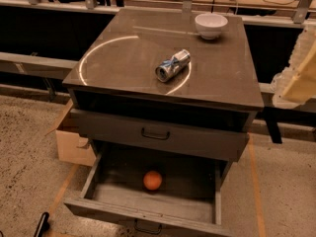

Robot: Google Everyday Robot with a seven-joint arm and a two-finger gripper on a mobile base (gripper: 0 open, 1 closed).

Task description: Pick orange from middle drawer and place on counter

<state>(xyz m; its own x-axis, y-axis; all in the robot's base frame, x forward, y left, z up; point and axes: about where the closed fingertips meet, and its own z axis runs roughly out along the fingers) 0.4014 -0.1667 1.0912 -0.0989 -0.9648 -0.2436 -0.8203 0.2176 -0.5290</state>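
Meanwhile, the orange (152, 180) lies in the open middle drawer (182, 202) below the tabletop's (222, 68) front edge, the pale tool (295, 75) hanging beyond its right edge, its spread impossible to tell.

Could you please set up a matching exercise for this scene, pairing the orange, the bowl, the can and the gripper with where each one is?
Things:
1. orange
2. white bowl
3. can
4. gripper

Places:
A. upright near the far right corner of the counter
B. at the right edge of the view, off to the side of the counter
C. on the floor of the open middle drawer
D. lying on its side near the middle of the counter

Pairs: 1-C, 2-A, 3-D, 4-B
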